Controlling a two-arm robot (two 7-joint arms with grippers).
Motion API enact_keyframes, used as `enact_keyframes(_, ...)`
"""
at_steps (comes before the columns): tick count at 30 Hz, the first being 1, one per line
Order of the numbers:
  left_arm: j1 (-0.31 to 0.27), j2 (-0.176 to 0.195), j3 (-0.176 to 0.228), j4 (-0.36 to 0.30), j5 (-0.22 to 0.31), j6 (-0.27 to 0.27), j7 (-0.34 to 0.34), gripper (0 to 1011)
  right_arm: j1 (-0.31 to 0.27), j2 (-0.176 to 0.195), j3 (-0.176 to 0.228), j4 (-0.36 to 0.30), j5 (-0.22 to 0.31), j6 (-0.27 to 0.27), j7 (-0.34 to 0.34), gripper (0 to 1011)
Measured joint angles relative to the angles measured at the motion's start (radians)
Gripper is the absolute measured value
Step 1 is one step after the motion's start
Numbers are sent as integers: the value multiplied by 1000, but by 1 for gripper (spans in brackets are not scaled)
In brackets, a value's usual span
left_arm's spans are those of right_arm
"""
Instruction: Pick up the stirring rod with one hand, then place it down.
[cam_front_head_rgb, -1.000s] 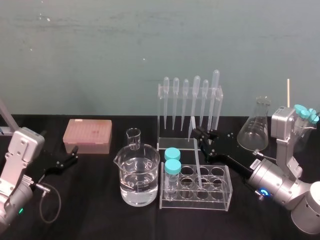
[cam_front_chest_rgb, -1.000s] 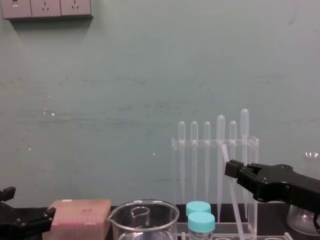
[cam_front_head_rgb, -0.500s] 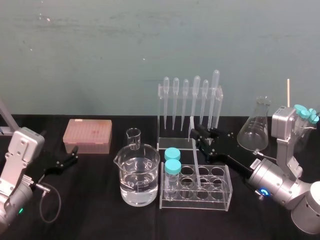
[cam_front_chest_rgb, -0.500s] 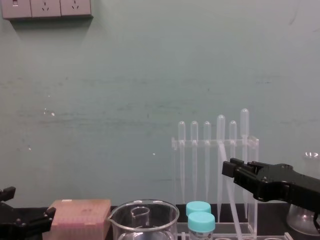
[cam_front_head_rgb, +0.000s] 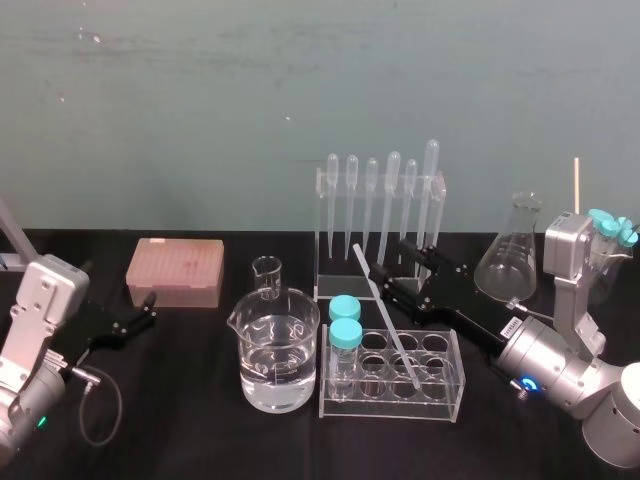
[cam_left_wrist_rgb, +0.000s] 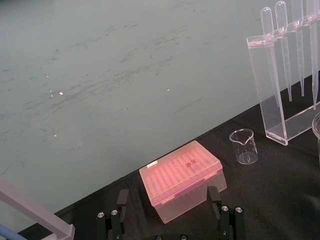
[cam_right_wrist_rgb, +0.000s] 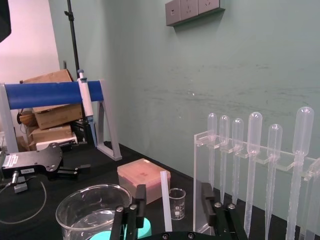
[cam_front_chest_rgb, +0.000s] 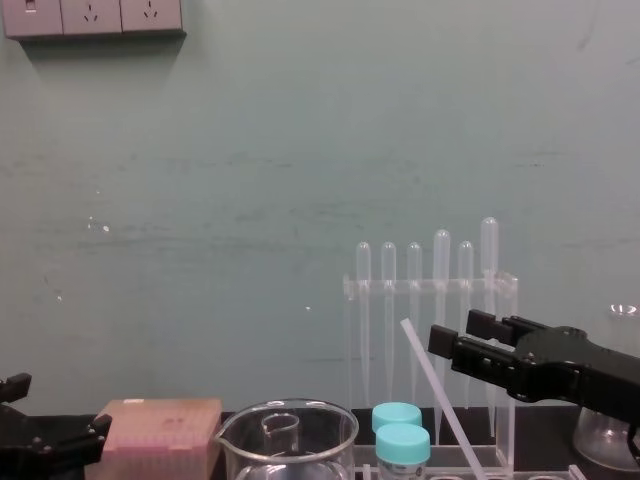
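The stirring rod (cam_front_head_rgb: 385, 315) is a thin translucent-white stick. Its lower end rests in a hole of the clear test tube rack (cam_front_head_rgb: 452, 392) and its top leans back toward the left. My right gripper (cam_front_head_rgb: 392, 259) hovers over the rack's back edge, open, with both fingertips just right of the rod's upper part. In the right wrist view the rod (cam_right_wrist_rgb: 165, 200) is seen through the gap between the fingers (cam_right_wrist_rgb: 140, 199), nearer one and touching neither. From the chest view the rod (cam_front_chest_rgb: 435, 395) slants up just left of the right gripper (cam_front_chest_rgb: 453, 334). My left gripper (cam_front_head_rgb: 140, 314) rests open near the left edge.
A water-filled beaker (cam_front_head_rgb: 276, 352) and two teal-capped tubes (cam_front_head_rgb: 345, 322) stand left of the rod. A pipette stand (cam_front_head_rgb: 380, 205) is right behind the right gripper. An Erlenmeyer flask (cam_front_head_rgb: 510, 262) sits at the right, a small beaker (cam_front_head_rgb: 267, 276) and pink tip box (cam_front_head_rgb: 175, 270) at the left.
The right gripper's fingers have spread apart and let go of the rod. The rod's top has tipped over to the left, its lower end staying in the rack.
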Motion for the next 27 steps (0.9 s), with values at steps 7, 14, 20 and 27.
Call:
enact_keyframes(7,0,0,0,0,0,0,0,1000,0,0,0,0,0,0,1,883)
enact_keyframes(14,0,0,0,0,0,0,0,1000,-37,-16,48,-33,-91,25,-229,1000)
enact_keyframes(20,0,0,0,0,0,0,0,1000,-84,-40,108,-39,-233,122,-552,1000)
enact_keyframes(27,0,0,0,0,0,0,0,1000,-114,-53,142,-30,-271,180,-644,1000)
